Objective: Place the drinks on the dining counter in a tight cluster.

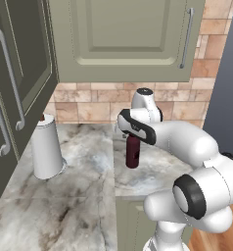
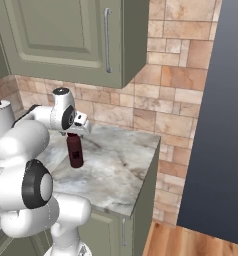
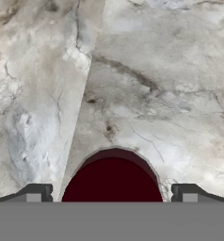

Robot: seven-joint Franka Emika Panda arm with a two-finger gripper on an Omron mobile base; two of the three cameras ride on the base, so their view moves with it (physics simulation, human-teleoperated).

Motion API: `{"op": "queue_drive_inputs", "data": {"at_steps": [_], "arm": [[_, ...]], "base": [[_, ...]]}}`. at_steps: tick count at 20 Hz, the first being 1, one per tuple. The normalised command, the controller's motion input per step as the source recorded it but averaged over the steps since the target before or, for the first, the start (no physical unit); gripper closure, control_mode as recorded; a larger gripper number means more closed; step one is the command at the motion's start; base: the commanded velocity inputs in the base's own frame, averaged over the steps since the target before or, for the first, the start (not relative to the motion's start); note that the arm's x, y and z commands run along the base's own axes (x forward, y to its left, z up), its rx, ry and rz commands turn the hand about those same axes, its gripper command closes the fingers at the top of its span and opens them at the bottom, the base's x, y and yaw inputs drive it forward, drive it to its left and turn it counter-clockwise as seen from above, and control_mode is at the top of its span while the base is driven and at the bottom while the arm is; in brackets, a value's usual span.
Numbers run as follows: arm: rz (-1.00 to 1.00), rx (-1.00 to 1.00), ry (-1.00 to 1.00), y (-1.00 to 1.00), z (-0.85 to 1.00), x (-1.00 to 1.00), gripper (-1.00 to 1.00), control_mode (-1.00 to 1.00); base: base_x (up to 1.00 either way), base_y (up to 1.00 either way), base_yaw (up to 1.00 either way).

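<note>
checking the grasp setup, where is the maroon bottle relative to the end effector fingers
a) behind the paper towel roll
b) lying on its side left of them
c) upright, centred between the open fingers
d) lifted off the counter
c: in the hand view the maroon bottle sits between the two spread fingertips, and it stands upright on the marble counter under the end effector.

No readable text, label, brand, number or sign anywhere.
</note>
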Motion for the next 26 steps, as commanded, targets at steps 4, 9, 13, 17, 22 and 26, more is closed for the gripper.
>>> {"op": "queue_drive_inputs", "data": {"at_steps": [4,9,13,17,22,26], "arm": [[0.0,0.0,0.0,0.0,0.0,0.0,1.0,-1.0],[0.0,0.0,0.0,0.0,0.0,0.0,1.0,-1.0],[0.0,0.0,0.0,0.0,0.0,0.0,1.0,-1.0],[0.0,0.0,-0.03,-0.2,0.01,-0.2,1.0,-1.0],[-0.04,0.0,-0.08,-0.37,0.3,-0.55,1.0,-1.0],[-0.13,0.0,-0.03,-0.35,0.56,-0.59,1.0,-1.0]], "base": [[0.0,0.0,0.0],[0.0,0.0,0.0],[0.0,0.0,0.0],[0.0,0.0,0.0],[0.0,0.0,0.0],[0.0,0.0,0.0]]}}
